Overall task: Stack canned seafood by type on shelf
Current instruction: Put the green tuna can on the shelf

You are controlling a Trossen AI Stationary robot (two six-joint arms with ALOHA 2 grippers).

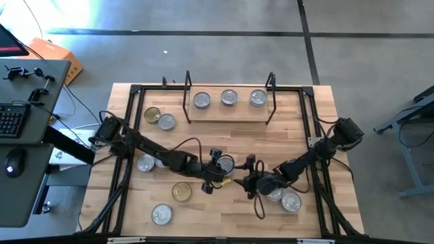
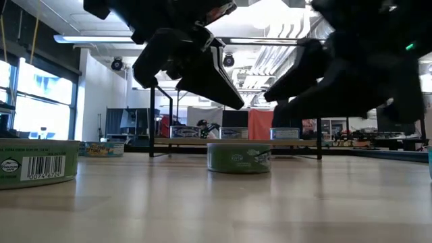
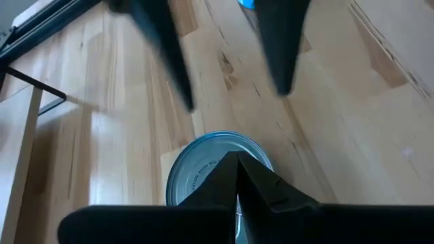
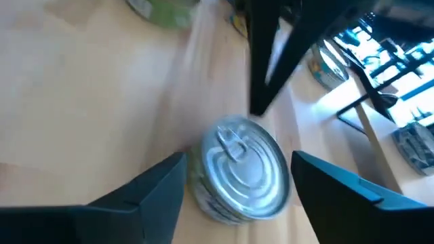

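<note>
A silver-lidded tin (image 4: pixel 239 169) sat mid-counter (image 1: pixel 224 210), beyond the right gripper's (image 4: pixel 237 177) spread fingers (image 4: pixel 157 183), untouched. The left gripper (image 3: pixel 237 163) hung just above it, fingers pressed together, holding nothing. Three tins lay on the shelf (image 1: pixel 230 112).

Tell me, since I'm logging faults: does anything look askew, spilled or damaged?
Nothing spilled or damaged; the tins sit flat. One oddity: the left end effector, shut, and the right end effector, open, crowd one tin mid-table.
</note>
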